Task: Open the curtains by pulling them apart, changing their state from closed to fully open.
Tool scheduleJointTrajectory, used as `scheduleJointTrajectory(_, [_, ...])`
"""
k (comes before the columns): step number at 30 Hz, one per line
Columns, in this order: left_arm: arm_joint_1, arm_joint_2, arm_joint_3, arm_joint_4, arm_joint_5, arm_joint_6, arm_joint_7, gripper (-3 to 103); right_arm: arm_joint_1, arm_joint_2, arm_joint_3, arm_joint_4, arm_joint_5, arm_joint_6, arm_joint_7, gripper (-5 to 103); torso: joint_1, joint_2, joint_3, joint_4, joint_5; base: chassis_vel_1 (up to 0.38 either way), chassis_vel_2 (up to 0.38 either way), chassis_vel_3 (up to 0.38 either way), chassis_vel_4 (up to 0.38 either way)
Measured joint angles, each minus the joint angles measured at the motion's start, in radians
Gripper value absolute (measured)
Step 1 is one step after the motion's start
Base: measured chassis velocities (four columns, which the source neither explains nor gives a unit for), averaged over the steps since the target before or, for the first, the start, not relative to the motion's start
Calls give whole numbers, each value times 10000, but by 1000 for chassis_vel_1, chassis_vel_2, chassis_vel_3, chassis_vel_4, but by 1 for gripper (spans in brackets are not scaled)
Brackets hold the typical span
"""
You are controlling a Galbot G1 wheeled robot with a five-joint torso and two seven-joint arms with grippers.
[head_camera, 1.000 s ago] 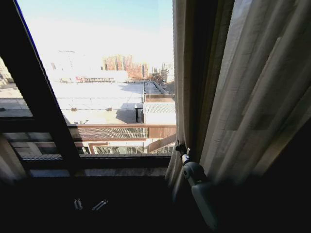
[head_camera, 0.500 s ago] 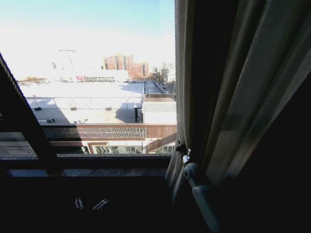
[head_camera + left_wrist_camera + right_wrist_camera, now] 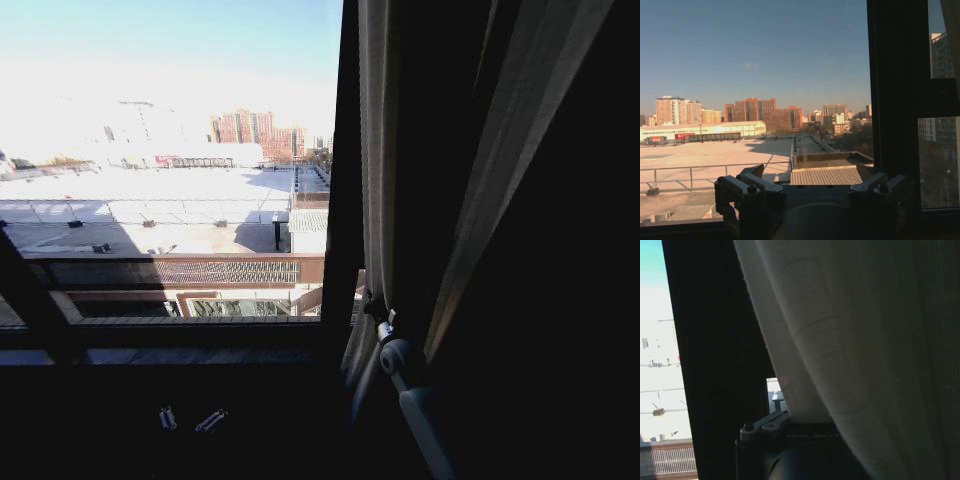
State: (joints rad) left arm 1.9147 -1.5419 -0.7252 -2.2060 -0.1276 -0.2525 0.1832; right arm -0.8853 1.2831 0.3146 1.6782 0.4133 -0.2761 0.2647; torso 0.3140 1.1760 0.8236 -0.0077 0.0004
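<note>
So your right end effector [image 3: 374,312] sits low center-right of the head view, clamped on the curtain [image 3: 375,180] edge, with the fabric bunched toward the right of the frame. Your left end effector [image 3: 810,192], at the bottom of its wrist view, has its fingers apart, gripping nothing, facing the window frame [image 3: 895,100].

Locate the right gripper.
In the head view, the right gripper sits low, right of centre, against the sheer cream pleated curtain beside the dark window frame bar.

Harsh backlight from the window [image 3: 170,180], glaring sky, interior near-black silhouette.
</note>
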Motion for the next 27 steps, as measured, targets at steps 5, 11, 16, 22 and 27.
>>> scheduleJointTrajectory(5, [14, -23, -5, 19, 0, -8, 2, 100, 5, 6, -3, -69, -83, 81, -3, 0, -1, 0, 0, 0, -3, -313, -320, 314, 327])
scheduleJointTrajectory(11, [25, -30, -27, 18, 0, -33, 11, 100, 11, 19, 23, -145, -277, 117, 100, 0, -1, 1, 0, -2, 5, -120, -139, 137, 99])
scheduleJointTrajectory(16, [25, -32, -24, 18, 0, -36, 9, 100, 10, 45, 107, -192, -300, 113, 232, 0, 0, 0, 0, 4, -13, 12, 10, -4, -8])
scheduleJointTrajectory(22, [36, -30, -35, 4, 1, -47, 8, 100, 10, 26, 269, -259, -301, 131, 348, 0, 0, 0, 0, 3, -4, 30, 30, -13, -17])
scheduleJointTrajectory(27, [49, -27, -28, -20, 11, -72, 12, 100, 11, -46, 533, -328, -310, 172, 388, 0, -1, 0, 0, -1, 4, 0, 0, 0, 0])
